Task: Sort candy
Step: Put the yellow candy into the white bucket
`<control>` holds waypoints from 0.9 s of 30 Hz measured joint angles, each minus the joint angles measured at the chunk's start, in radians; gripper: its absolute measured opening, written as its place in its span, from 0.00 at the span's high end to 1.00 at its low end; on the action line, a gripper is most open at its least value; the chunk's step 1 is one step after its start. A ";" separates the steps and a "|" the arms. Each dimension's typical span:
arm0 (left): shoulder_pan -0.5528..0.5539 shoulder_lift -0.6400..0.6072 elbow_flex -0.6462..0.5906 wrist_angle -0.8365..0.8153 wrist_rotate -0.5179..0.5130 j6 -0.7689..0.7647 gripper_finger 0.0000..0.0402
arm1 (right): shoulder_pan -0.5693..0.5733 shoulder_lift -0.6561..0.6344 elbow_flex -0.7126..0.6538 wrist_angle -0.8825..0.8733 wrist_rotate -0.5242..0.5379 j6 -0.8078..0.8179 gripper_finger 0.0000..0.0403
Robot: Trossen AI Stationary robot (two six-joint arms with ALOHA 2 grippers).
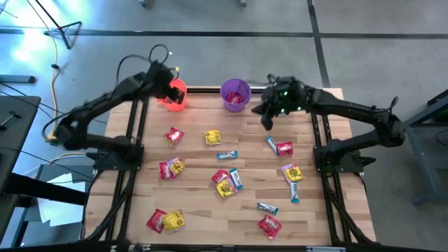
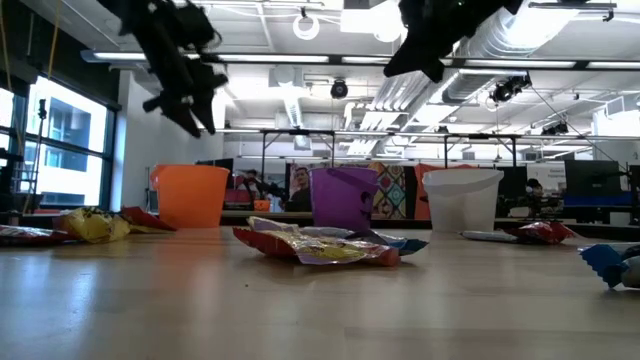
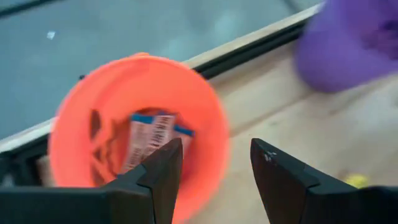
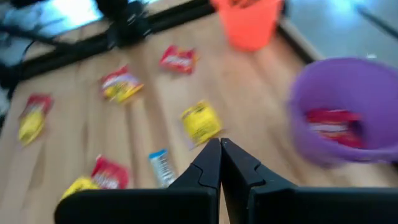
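The candy lies scattered over the wooden table point(image 1: 203, 217): red packets point(image 1: 269, 225), yellow packets point(image 1: 212, 136) and slim blue-and-white bars point(image 1: 226, 155). My left gripper point(image 3: 214, 168) hovers open above the orange cup point(image 1: 173, 95), with nothing between its fingers. Inside that cup point(image 3: 137, 118) lies a wrapped candy point(image 3: 149, 138). My right gripper point(image 4: 219, 155) is shut and empty, in the air just right of the purple cup point(image 1: 235, 94). That cup point(image 4: 348, 112) holds a red packet point(image 4: 333, 122).
A white cup point(image 2: 462, 200) stands right of the purple cup point(image 2: 343, 197) along the table's far edge; in the high view my right arm point(image 1: 329, 108) covers it. Dark frame rails point(image 1: 133, 140) run along the table's left and right sides.
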State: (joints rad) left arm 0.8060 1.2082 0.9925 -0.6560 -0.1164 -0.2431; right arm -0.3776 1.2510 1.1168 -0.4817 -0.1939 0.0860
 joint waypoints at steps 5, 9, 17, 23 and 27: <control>-0.171 -0.237 -0.162 0.093 -0.078 -0.076 0.56 | 0.113 0.063 0.000 0.009 0.022 0.065 1.00; -0.286 -0.385 -0.271 0.144 -0.105 -0.094 0.56 | 0.217 0.130 0.000 0.031 0.051 0.170 1.00; -0.432 -0.577 -0.401 0.146 -0.089 -0.095 0.56 | 0.445 0.335 0.000 0.127 0.090 0.303 0.80; -0.486 -0.637 -0.438 0.145 -0.067 -0.096 0.56 | 0.571 0.477 0.000 0.262 0.116 0.388 0.53; -0.506 -0.647 -0.440 0.145 -0.041 -0.096 0.56 | 0.635 0.556 0.000 0.294 0.146 0.412 0.43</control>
State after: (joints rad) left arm 0.2996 0.5615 0.5522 -0.5114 -0.1575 -0.3390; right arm 0.2578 1.8072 1.1168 -0.1882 -0.0475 0.4985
